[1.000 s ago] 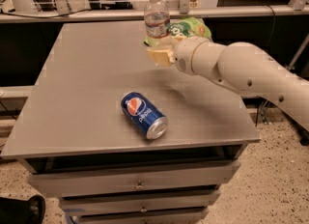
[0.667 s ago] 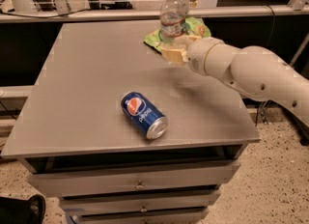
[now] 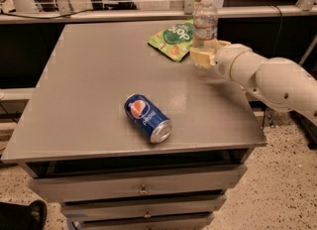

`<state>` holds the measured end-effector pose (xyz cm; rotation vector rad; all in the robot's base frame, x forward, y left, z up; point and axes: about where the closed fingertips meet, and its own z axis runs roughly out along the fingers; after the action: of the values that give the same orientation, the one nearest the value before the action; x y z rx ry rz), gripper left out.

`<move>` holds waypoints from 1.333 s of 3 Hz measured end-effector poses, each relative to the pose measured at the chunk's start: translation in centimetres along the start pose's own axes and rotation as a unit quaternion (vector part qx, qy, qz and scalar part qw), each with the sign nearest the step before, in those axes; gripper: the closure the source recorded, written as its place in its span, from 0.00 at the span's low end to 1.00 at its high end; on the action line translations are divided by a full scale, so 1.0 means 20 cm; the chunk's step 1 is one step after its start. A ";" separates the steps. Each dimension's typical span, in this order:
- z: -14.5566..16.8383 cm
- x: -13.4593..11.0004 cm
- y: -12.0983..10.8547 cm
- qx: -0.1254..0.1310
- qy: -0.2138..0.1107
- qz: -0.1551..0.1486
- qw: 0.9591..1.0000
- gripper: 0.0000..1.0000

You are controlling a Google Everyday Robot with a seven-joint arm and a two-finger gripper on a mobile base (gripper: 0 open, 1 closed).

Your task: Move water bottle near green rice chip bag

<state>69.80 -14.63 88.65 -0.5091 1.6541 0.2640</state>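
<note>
Grey desk (image 3: 94, 70) carrying Pepsi can (image 3: 147, 117) lying on side. Green rice chip bag (image 3: 174, 38) lying flat beyond can. Gripper (image 3: 204, 55) holding water bottle (image 3: 205, 21) upright, beyond-right of can.

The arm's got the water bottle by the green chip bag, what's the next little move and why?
Probably lower the water bottle down onto the table and let go. The gripper holds it upright by its lower body, close beside the green rice chip bag, so it is already near; whether its base touches the table is hidden.
</note>
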 end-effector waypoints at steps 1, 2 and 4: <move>0.05 0.06 -0.10 0.012 -0.005 0.011 1.000 1.00; 0.13 0.08 -0.18 0.013 -0.003 0.016 1.000 1.00; 0.29 0.10 -0.27 0.001 0.008 0.024 1.000 0.92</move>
<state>77.32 -16.95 86.46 -0.4714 1.6839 0.2945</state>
